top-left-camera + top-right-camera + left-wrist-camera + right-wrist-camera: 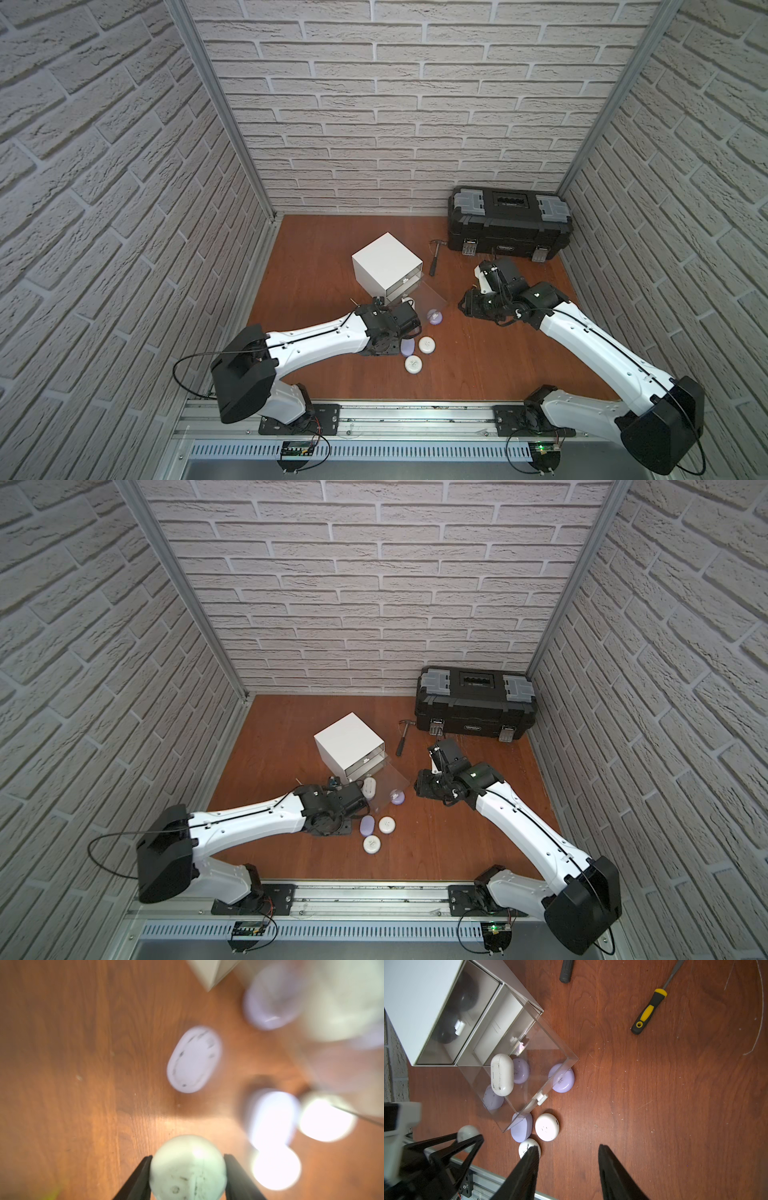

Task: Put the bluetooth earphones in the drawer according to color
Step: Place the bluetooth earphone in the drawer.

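Observation:
My left gripper [188, 1156] is shut on a round white earphone case [188, 1169]; the right wrist view shows it [468, 1137] held above the table, left of the loose cases. The white drawer cabinet [386, 266] has one clear drawer pulled out [529, 1047]. A white oval case [502, 1074] and lavender cases [562, 1078] show through it. Dark cases fill the top drawer [446, 1030]. On the table lie a lavender case [408, 348] and two round white cases [427, 345] [413, 365]. My right gripper [568, 1147] hangs open and empty to the right of these.
A big black toolbox [509, 224] stands at the back right, with a hammer [434, 259] in front of it. A yellow-handled screwdriver [648, 1012] lies right of the cabinet. Brick walls close in three sides, and a metal rail [374, 415] runs along the front.

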You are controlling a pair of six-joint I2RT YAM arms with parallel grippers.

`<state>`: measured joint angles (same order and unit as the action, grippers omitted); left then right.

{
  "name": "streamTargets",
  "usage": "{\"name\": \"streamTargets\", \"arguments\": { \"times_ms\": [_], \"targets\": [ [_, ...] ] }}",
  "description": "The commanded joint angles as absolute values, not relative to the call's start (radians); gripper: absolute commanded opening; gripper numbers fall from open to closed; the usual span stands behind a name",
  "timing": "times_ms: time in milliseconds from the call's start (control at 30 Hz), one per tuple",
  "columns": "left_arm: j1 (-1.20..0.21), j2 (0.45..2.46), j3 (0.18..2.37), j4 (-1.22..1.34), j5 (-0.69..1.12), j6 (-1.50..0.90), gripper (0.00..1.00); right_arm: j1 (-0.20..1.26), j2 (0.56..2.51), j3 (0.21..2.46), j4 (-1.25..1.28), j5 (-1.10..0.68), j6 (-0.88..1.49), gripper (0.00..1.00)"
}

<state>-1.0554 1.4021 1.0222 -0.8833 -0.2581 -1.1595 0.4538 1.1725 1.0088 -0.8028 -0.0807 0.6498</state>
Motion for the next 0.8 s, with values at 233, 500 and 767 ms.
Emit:
{"name": "streamTargets", "arguments": {
  "times_ms": [233,500,767],
  "targets": [
    [-1.0,1.583,1.509,-0.992,-0.315,-0.822,0.47,0.418,1.136,0.987,-0.78,-0.08,0.644,0.51],
    [-0.916,1.878,1.793,-0.945,-0.206,-0.707,0.47,0.369,1.073,0.958,-0.802,-0.078,0.631,0.52],
    [-0.897,2.039,1.903,-0.985,-0.177,-0.697,0.47,0.323,1.051,0.939,-0.809,-0.099,0.614,0.51]
  ]
}}
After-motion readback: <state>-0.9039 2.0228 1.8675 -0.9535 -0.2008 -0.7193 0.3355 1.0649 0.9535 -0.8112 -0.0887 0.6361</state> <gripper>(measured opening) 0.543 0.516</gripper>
